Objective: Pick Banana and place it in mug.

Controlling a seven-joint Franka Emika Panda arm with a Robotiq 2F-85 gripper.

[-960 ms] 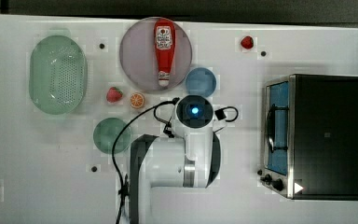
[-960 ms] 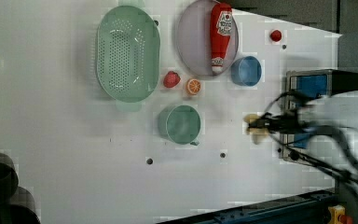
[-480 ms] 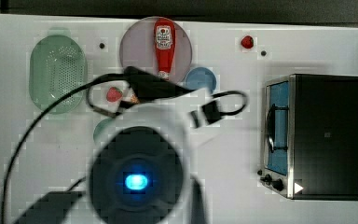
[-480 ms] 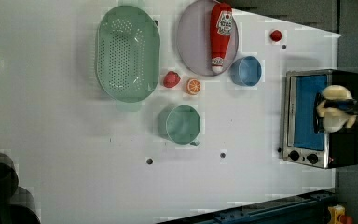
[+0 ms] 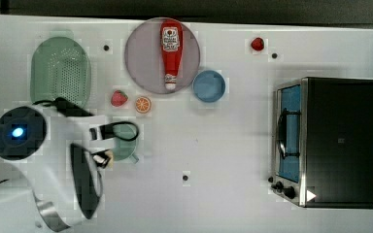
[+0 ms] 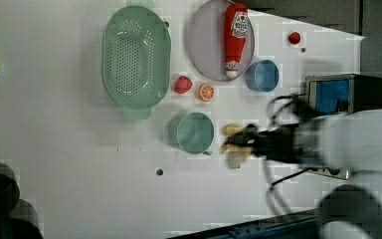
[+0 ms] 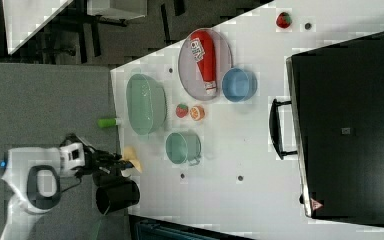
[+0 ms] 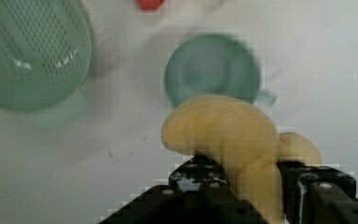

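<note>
Beside the round muted-green mug (image 6: pixel 195 132), the hand (image 6: pixel 246 144) grips the small pale-yellow curved banana (image 6: pixel 234 145). A second ago, in the left view, the banana hung well off toward the oven side; now it is near the mug's rim. Judgement: carry almost finished, release pending.

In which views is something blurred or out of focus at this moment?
Wrist view: the mug and colander look soft, while the banana in the end effector is clearer. Left view: the arm is smeared. Top view: the arm's edges are hazy.
</note>
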